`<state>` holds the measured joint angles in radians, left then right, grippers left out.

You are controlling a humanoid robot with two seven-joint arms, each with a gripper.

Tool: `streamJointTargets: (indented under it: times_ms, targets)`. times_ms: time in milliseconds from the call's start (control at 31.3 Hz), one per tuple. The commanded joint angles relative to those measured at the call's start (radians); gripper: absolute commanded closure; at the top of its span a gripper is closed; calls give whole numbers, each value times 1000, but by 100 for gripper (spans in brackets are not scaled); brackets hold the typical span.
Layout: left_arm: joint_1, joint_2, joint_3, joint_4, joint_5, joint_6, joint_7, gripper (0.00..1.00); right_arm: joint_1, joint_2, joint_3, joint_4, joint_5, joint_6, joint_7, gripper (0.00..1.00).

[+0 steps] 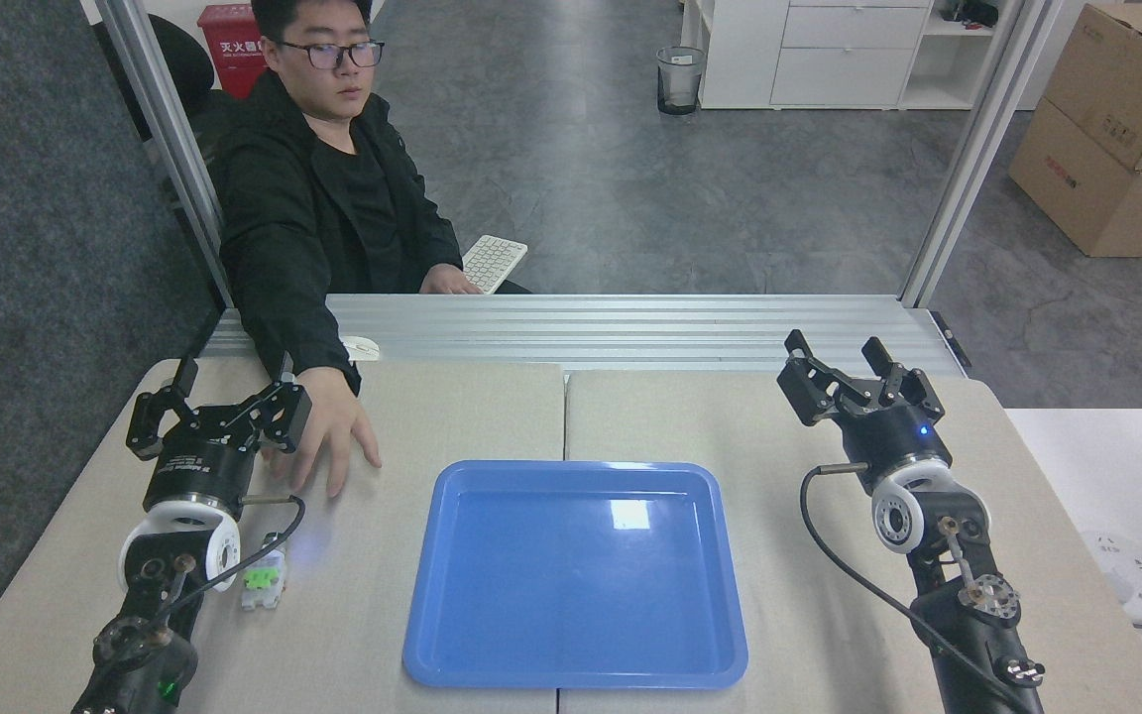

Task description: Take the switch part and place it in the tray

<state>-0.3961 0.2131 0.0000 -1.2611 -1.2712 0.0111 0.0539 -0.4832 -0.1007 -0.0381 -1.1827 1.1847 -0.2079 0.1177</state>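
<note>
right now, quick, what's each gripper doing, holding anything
Left gripper: open, holding nothing; a person's hand lies on the table right beside it.
Right gripper: open, holding nothing.

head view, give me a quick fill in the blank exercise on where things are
1. The switch part lies on the table beside the ____ arm.
2. The tray is coloured ____.
3. A person's hand rests on the table next to the ____ pincer.
4. The tray holds ____.

Missing words: left; blue; left; nothing
</note>
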Motion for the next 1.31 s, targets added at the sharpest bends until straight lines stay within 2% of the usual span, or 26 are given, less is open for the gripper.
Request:
streamJointTargets:
  times_ms: [0, 1279]
  targets:
    - [6, 3, 5, -14, 3, -14, 7, 0, 0, 1, -6, 0, 0, 1, 0, 0]
    - [28, -3, 14, -47, 4, 0, 11, 0, 0, 1, -6, 0, 1, 1, 0, 0]
